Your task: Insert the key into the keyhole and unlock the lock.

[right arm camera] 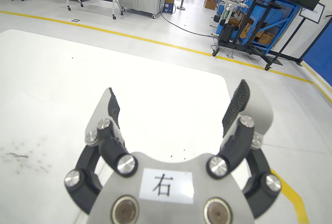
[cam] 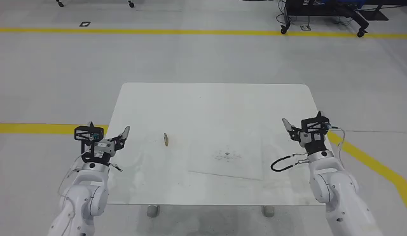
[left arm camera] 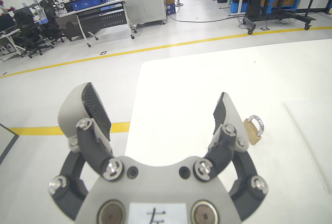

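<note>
The white table [cam: 210, 102] took up the middle of the top view, with a pale thin sheet [cam: 245, 169] lying on its lower centre. My left fingers [cam: 124, 133] hung at the table's lower left edge and my right fingers [cam: 287, 125] at its lower right edge, both pairs spread wide with nothing between them; in the left wrist view the ribbed pad [left arm camera: 93, 105] stood well apart from its partner, and the right wrist view showed the same of the right pad [right arm camera: 240, 103]. The lock [cam: 166, 139], a small brass padlock with its shackle closed, sat on bare table left of centre, just off the sheet's left edge; in the left wrist view it [left arm camera: 253, 130] showed at centre right, just beyond my right-hand finger. A thin grey sliver on the speckled part of the sheet, low at the left edge of the right wrist view, I took for the key [right arm camera: 18, 155], though it was too small to be sure. I judged the task unstarted: nothing was grasped and the key was not in the keyhole. The next move, I judged, called for my right fingers to pinch the key by its head and my left to steady the lock so the keyhole faced the blade.
</note>
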Robot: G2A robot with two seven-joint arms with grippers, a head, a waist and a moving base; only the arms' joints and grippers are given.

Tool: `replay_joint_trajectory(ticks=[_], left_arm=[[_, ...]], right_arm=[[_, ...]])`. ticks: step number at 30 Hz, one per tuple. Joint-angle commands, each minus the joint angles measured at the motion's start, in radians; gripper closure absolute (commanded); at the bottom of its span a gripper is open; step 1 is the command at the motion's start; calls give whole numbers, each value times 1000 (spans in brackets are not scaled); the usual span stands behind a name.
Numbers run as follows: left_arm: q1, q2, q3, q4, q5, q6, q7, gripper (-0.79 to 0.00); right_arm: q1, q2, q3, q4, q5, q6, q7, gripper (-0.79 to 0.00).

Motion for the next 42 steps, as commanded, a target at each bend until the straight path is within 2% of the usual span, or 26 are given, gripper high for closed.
replay_joint_trajectory(ticks=[1, 8, 19, 23, 27, 31, 38, 42], left_arm=[[0, 0, 0, 0, 0, 0, 0, -785], [0, 0, 0, 0, 0, 0, 0, -785], [0, 0, 0, 0, 0, 0, 0, -785], [0, 0, 0, 0, 0, 0, 0, -785], [0, 0, 0, 0, 0, 0, 0, -785], [0, 0, 0, 0, 0, 0, 0, -785], [0, 0, 0, 0, 0, 0, 0, -785], [0, 0, 0, 0, 0, 0, 0, -785]], right_arm=[[10, 0, -14, 6, -11, -21, 16, -785], [159, -9, -171, 131, -10, -212, 125, -785], [162, -11, -184, 142, 6, -237, 122, -785], [224, -13, -226, 237, 89, -416, 98, -785], [308, -12, -259, 379, 177, -688, 15, -785], [385, -10, -305, 508, 119, -876, -70, -785], [455, -5, -389, 576, -131, -940, -134, -776], [482, -6, -425, 617, -181, -956, -170, -674]])
